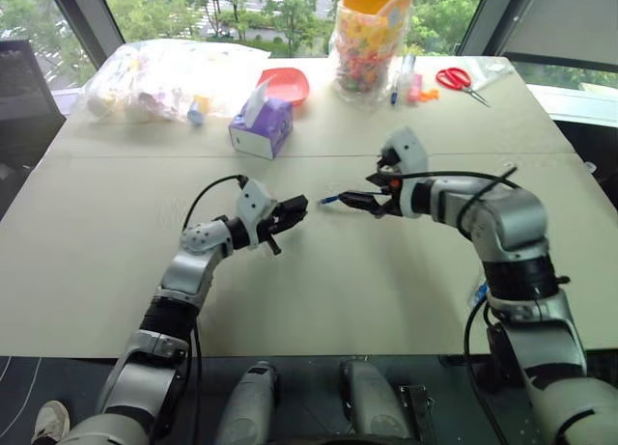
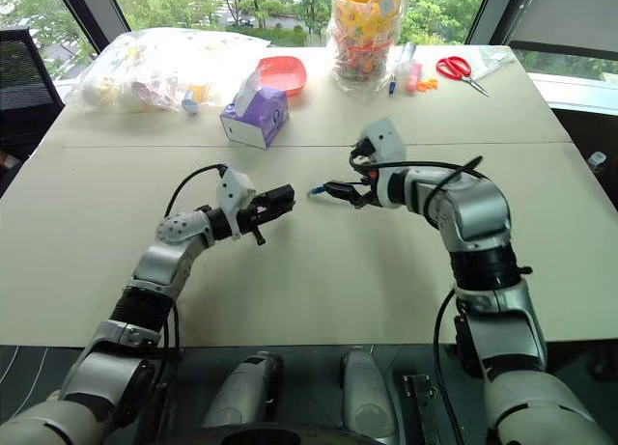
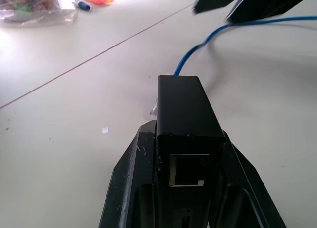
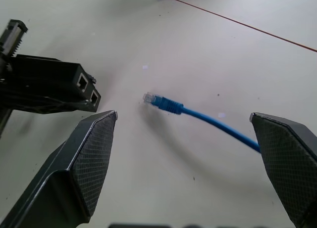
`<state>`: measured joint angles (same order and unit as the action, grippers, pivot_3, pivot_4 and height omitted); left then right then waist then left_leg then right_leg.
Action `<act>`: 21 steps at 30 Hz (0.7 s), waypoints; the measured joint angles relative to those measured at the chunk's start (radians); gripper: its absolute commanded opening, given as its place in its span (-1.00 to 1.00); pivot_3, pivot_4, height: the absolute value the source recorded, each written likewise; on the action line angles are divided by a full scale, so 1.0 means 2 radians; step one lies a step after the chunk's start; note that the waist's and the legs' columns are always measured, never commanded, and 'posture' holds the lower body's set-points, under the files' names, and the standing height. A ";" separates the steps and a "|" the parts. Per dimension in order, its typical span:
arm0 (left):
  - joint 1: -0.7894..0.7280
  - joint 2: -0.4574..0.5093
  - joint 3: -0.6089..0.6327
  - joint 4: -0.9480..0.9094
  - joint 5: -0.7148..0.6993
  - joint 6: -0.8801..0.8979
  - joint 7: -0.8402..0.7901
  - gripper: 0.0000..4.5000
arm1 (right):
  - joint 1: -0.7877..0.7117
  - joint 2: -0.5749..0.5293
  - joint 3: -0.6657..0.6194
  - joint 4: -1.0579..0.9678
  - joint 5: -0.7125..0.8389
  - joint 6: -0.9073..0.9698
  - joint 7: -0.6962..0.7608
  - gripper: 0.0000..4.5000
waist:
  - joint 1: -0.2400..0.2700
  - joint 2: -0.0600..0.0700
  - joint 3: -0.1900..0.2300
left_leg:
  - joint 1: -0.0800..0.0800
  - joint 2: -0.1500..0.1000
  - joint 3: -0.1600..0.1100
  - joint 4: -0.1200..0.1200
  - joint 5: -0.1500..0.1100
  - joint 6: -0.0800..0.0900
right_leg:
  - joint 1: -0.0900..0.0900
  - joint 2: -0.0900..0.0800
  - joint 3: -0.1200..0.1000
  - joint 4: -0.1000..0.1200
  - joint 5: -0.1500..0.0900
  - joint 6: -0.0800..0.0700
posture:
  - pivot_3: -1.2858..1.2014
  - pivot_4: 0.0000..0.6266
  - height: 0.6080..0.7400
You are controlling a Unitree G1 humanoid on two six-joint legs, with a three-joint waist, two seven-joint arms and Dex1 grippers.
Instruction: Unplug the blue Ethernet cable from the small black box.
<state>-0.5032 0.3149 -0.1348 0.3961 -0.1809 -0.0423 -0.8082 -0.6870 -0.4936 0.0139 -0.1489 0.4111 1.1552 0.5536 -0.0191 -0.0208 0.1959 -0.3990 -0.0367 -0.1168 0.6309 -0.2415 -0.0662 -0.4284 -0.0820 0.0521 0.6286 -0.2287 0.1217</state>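
Clamped between the two black fingers of the left gripper [image 3: 188, 154] sits the small black box [image 3: 184, 107], its empty socket facing back toward the wrist and two more open ports showing on its far end in the right wrist view. Just beyond that far end lies the blue Ethernet cable [image 4: 198, 113], unplugged; its clear plug rests on the table [image 1: 116, 233], a short way off the box and not touching it. From the plug the cord runs on between the fingers of the right gripper [image 4: 188, 154], which stand wide apart, one on either side of the cable and clear of it. Well beyond both grippers, toward the table's far edge, stand a purple tissue box [image 1: 261, 128], a red dish [image 1: 287, 82], a jar of coloured sweets [image 1: 369, 41] and red-handled scissors [image 1: 459, 80].
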 measured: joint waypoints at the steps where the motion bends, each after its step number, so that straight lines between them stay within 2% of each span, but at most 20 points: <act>1: 0.000 -0.001 0.000 0.006 0.001 -0.009 0.000 -0.76 | 0.007 0.001 -0.004 -0.014 0.004 0.009 -0.005 0.98 | 0.000 0.000 0.000 | 0.001 0.000 0.000 0.000 0.000 0.000 | 0.000 0.000 0.000 0.000 0.000 0.000 | 0.03 -0.52 1.00; 2: 0.001 -0.001 0.000 0.013 0.001 -0.017 0.000 -0.76 | 0.012 0.002 -0.007 -0.026 0.006 0.017 -0.010 0.98 | 0.000 0.000 0.000 | 0.001 0.000 0.000 0.000 0.000 0.000 | 0.001 0.000 0.000 0.000 0.000 0.000 | 0.03 -0.52 1.00; 3: 0.001 -0.001 0.001 0.019 0.001 -0.024 0.000 -0.30 | 0.019 0.002 -0.011 -0.037 0.010 0.025 -0.015 1.00 | 0.000 0.000 0.000 | 0.002 0.000 0.000 0.000 0.000 0.000 | 0.002 0.000 0.000 0.000 0.000 0.000 | 0.03 -0.52 1.00; 4: 0.002 -0.001 0.001 0.027 0.002 -0.027 0.000 -0.17 | 0.023 0.002 -0.014 -0.045 0.012 0.031 -0.019 1.00 | -0.001 0.000 0.000 | 0.003 0.000 0.000 0.000 0.000 0.000 | 0.002 0.000 0.000 0.000 0.000 0.000 | 0.03 -0.52 1.00; 6: 0.009 0.000 0.006 0.042 0.001 -0.036 0.000 0.24 | 0.029 0.002 -0.017 -0.056 0.014 0.041 -0.026 1.00 | -0.001 0.000 0.000 | 0.003 0.000 0.000 0.000 0.000 0.000 | 0.003 0.000 0.000 0.000 0.000 0.000 | 0.03 -0.52 1.00; 7: 0.008 0.000 0.007 0.045 0.001 -0.040 -0.001 0.52 | 0.030 0.003 -0.017 -0.059 0.016 0.044 -0.029 1.00 | -0.001 0.000 0.000 | 0.004 0.000 0.000 0.000 0.000 0.000 | 0.003 0.000 0.000 0.000 0.000 0.000 | 0.03 -0.52 1.00; 10: 0.009 0.002 0.011 0.050 0.001 -0.046 -0.004 0.98 | 0.030 0.004 -0.017 -0.065 0.022 0.049 -0.034 1.00 | -0.002 0.001 -0.001 | 0.004 0.000 0.000 0.000 0.000 0.000 | 0.004 0.000 0.000 0.000 0.000 0.000 | 0.03 -0.52 1.00; 15: 0.045 0.055 0.031 -0.015 -0.026 0.024 -0.032 0.98 | 0.030 -0.003 -0.017 -0.065 0.028 0.053 -0.035 1.00 | -0.015 0.001 -0.001 | 0.004 0.001 0.000 0.000 0.000 0.000 | 0.004 0.000 0.000 0.000 0.000 0.000 | 0.03 -0.52 1.00; 21: 0.094 0.117 0.052 -0.132 -0.074 0.134 -0.069 0.98 | 0.041 -0.046 -0.018 -0.090 0.059 0.053 0.006 1.00 | -0.011 0.000 0.000 | 0.003 0.000 0.000 0.000 0.000 0.000 | 0.004 0.000 0.000 0.000 0.000 0.000 | 0.03 -0.52 1.00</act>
<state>-0.3149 0.5491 -0.0313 0.1327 -0.3299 0.2265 -0.9456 -0.6054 -0.5858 -0.0222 -0.3286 0.5286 1.2611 0.5659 -0.0406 -0.0199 0.1952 -0.3926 -0.0357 -0.1170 0.6304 -0.2418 -0.0656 -0.4208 -0.0817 0.0520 0.6278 -0.2291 0.1217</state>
